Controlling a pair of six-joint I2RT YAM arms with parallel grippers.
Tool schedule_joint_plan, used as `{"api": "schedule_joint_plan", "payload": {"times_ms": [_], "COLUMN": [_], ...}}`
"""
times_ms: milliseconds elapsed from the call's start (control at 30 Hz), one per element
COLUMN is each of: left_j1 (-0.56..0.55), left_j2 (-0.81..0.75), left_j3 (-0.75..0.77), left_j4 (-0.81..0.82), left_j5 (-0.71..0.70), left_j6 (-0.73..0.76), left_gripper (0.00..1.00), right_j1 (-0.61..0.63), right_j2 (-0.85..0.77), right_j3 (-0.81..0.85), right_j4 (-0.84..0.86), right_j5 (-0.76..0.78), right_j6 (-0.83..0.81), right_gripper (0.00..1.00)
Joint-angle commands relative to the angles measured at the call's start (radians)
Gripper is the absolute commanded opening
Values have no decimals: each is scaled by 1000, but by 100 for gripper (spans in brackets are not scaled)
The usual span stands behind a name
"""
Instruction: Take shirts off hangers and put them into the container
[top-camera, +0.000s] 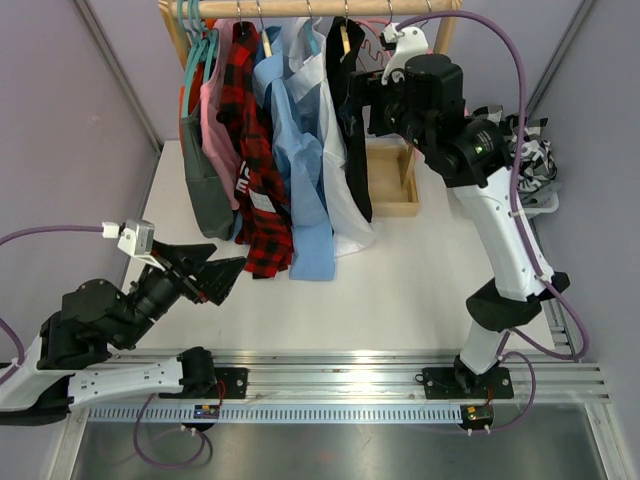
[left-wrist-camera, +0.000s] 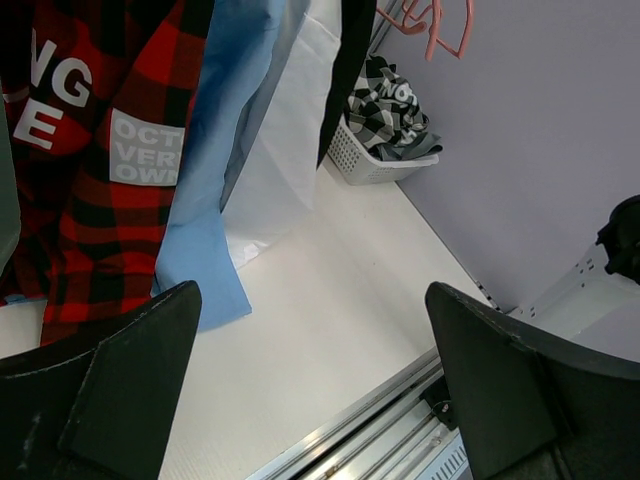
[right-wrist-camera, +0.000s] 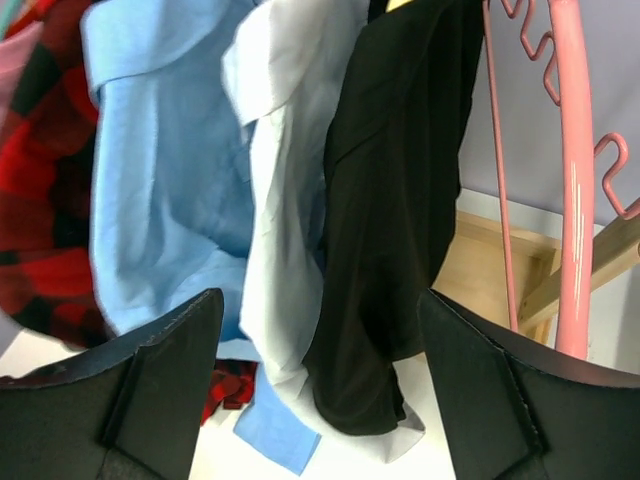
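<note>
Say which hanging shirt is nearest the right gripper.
The black shirt, rightmost on the rail, directly ahead of the right gripper; the white shirt hangs further left.

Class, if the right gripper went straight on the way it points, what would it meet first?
Probably the hanging black collared shirt, with the white collared shirt close beside it; depth is unclear.

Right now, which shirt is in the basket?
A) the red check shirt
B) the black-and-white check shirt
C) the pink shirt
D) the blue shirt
B: the black-and-white check shirt is heaped in the basket, while the red check shirt, the blue shirt and the pink shirt hang from the rail.
</note>
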Motion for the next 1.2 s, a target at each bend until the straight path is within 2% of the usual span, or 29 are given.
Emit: {"api": "schedule_joint_plan", "payload": {"times_ms": [0, 267, 533, 767, 833, 1067, 1167], "left_j1": [0, 0, 0, 0, 0, 0, 0], "left_j2": [-18, -53, -95, -105, -104, -114, -122], "left_j3": [-16, -48, -83, -103, -105, -111, -114], "left_j4": [55, 57, 46, 52, 55, 45, 38], "left_j5": [-5, -7, -7, -4, -4, -2, -7], "left_j6": [1, -11, -40, -53, -54, -66, -68], "left_gripper": [99, 99, 99, 99, 99, 99, 99], "right_j1": [11, 11, 11, 9, 9, 9, 10], "right_j2": [57, 189, 233, 189, 194, 134, 45], "right_j3": [65, 157, 190, 128, 127, 20, -97], "right_j4": [-13, -6, 37, 94, 95, 178, 331], "right_j5": [79, 113, 211, 251, 256, 253, 269], "right_j6": [-41, -83, -146, -181, -187, -192, -205], "right_gripper": [84, 73, 52, 19, 1, 0, 0]}}
